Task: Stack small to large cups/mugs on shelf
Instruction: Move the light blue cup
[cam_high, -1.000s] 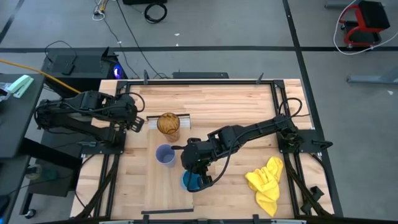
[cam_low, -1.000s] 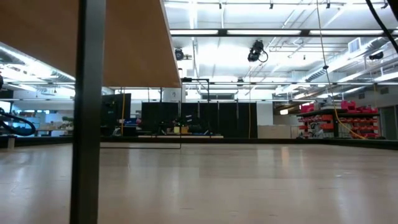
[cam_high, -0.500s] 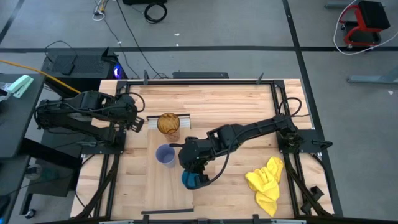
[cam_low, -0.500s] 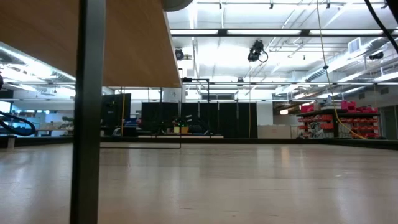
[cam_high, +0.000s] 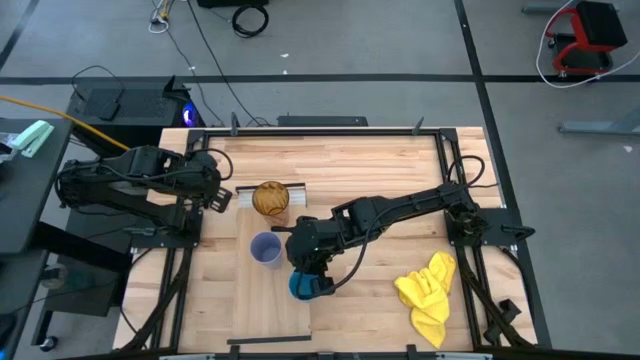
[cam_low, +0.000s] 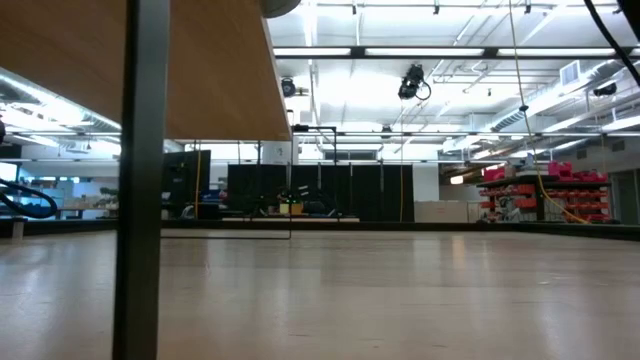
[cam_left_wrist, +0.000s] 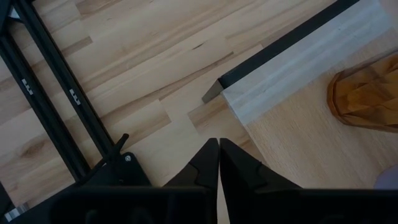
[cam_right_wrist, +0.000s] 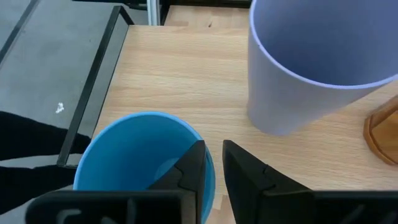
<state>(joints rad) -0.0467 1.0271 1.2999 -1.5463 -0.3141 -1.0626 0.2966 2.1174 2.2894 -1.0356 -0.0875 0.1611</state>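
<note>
The pale wooden shelf (cam_high: 258, 305) stands raised above the table, its white strip (cam_left_wrist: 298, 62) at the far end. The amber tumbler (cam_high: 270, 198) and the lavender cup (cam_high: 265, 248) stand upright on it, apart from each other. The blue cup (cam_high: 300, 290) is upright at the shelf's right edge, nearer the front. My right gripper (cam_high: 312, 272) is shut on it. My left gripper (cam_high: 226, 198) is shut and empty, left of the tumbler, by the shelf's far left corner (cam_left_wrist: 219, 146). The low view shows the shelf from below. My right gripper holds the blue cup by its rim (cam_right_wrist: 209, 163), on the side facing the lavender cup (cam_right_wrist: 311, 62). One finger (cam_right_wrist: 191, 168) is inside the cup and the other (cam_right_wrist: 249, 174) outside. The fingers come from above, slanting. The cup is upright; whether its base rests on the shelf I cannot tell.
A crumpled yellow cloth (cam_high: 428, 290) lies at the table's front right. Black frame rails run along the table's edges (cam_high: 440, 150). Bare wood shows at the far side and between the cups and the cloth.
My right gripper has gone a little toward the table's left edge, still shut on the blue cup. The cup has moved with it, upright, closer to the lavender cup.
</note>
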